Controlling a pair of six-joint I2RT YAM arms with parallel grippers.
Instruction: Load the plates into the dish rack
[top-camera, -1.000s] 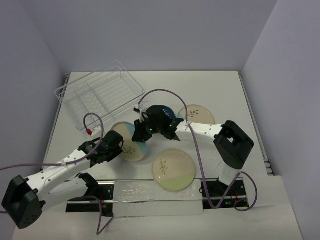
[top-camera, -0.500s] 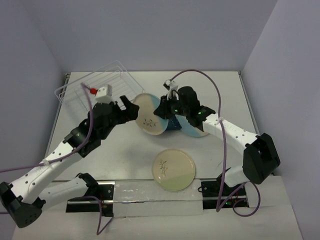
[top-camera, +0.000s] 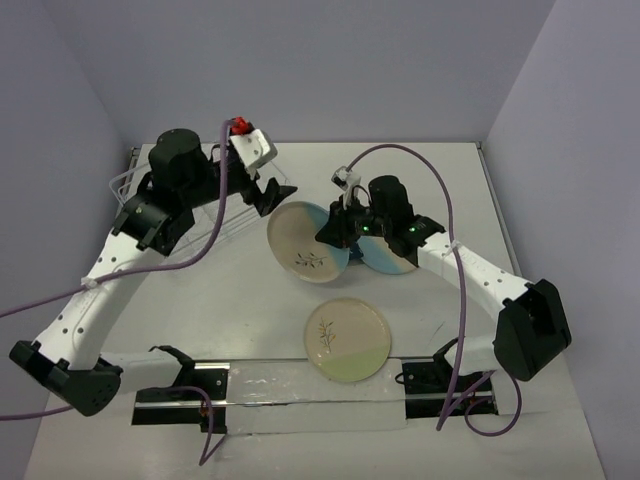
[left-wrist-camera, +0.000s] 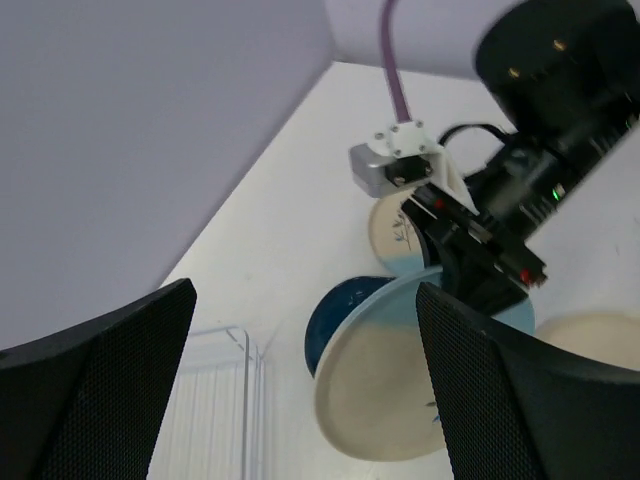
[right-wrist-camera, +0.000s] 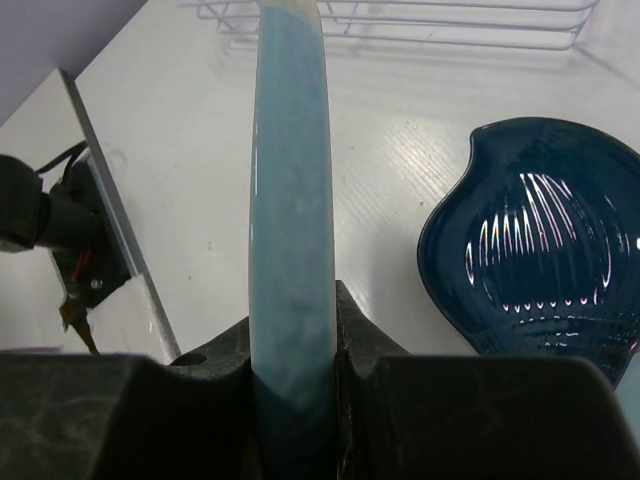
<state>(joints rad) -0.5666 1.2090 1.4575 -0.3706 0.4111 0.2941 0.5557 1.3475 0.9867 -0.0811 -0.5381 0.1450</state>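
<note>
My right gripper (top-camera: 335, 233) is shut on the rim of a beige plate with a light-blue section (top-camera: 303, 243) and holds it tilted on edge above the table. In the right wrist view that plate's rim (right-wrist-camera: 290, 190) stands edge-on between the fingers of the right gripper (right-wrist-camera: 292, 350). A dark-teal leaf-shaped plate (right-wrist-camera: 540, 250) lies flat beside it. A second beige and blue plate (top-camera: 392, 258) lies under the right arm. A cream and pale-green plate (top-camera: 347, 338) lies near the front. My left gripper (top-camera: 265, 192) hangs open and empty by the clear dish rack (top-camera: 232, 214).
In the left wrist view, the left gripper (left-wrist-camera: 305, 300) looks down past its wide-apart fingers (left-wrist-camera: 100, 390) onto the held plate (left-wrist-camera: 400, 390), the teal plate (left-wrist-camera: 350, 310) and a corner of the rack (left-wrist-camera: 225, 400). The left arm covers much of the rack. Walls close off the back and both sides.
My right gripper took the plate by the rim and lifted it up, and the left gripper opened and rose high towards the back.
</note>
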